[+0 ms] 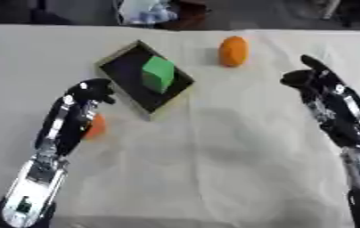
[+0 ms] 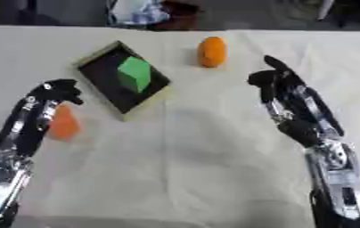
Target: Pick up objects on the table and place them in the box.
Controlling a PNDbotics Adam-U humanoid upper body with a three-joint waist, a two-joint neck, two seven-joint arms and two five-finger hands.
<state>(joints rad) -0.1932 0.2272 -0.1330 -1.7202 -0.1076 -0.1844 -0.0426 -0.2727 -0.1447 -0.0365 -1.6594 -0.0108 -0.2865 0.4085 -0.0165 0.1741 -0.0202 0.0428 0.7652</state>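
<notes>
Box (image 1: 120, 67): centre-left of table (image 1: 238, 169).
Block (image 1: 157, 73): inside box.
Oval object (image 1: 233, 51): box's 2 o'clock.
Second object (image 2: 62, 124): box's 7 o'clock.
</notes>
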